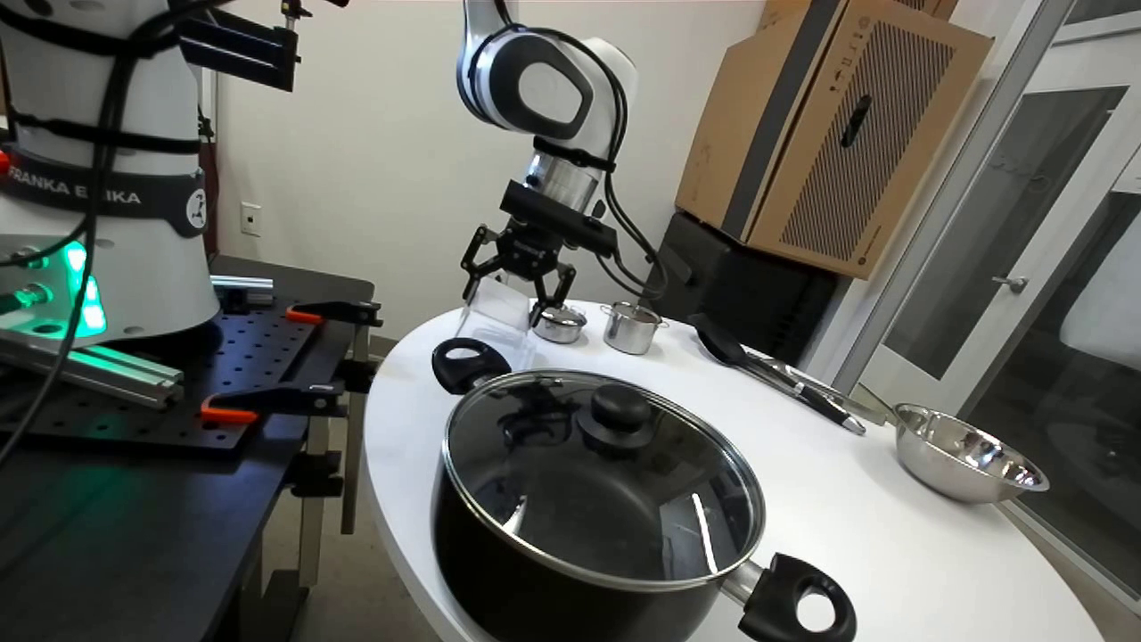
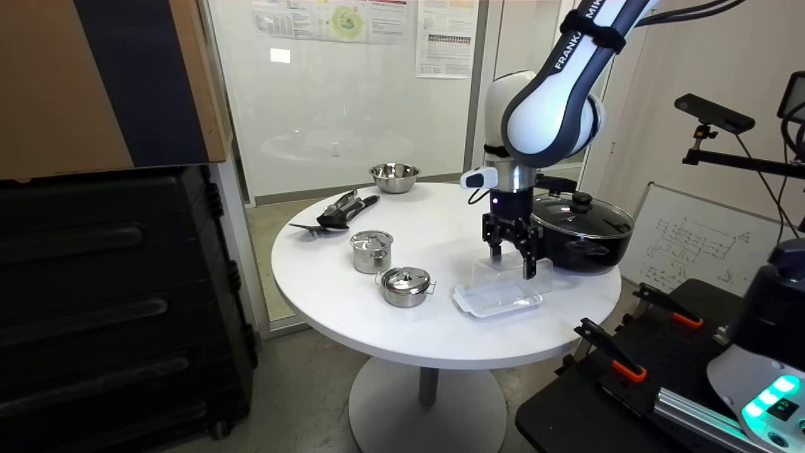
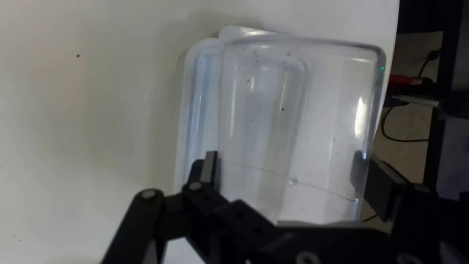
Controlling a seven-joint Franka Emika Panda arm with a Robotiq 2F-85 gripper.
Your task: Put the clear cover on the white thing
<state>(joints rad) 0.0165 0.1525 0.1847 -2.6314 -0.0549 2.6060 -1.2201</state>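
Note:
The clear cover (image 2: 512,272) is a see-through box-shaped lid; it also shows in the wrist view (image 3: 293,128) and in an exterior view (image 1: 501,305). My gripper (image 2: 513,264) straddles it, with a finger against each long side in the wrist view (image 3: 293,179), and seems closed on it. The white thing is a shallow whitish tray (image 2: 497,306) on the table. In the wrist view the tray (image 3: 194,121) lies left of the cover, which overlaps it partly and sits off to the right. I cannot tell the gap below the cover.
A black pot with a glass lid (image 2: 585,239) stands close beside the gripper. Two small steel pots (image 2: 371,251) stand on the other side of the tray. Black utensils (image 2: 346,211) and a steel bowl (image 2: 394,180) lie farther off. The round table's edge (image 3: 392,47) is near the cover.

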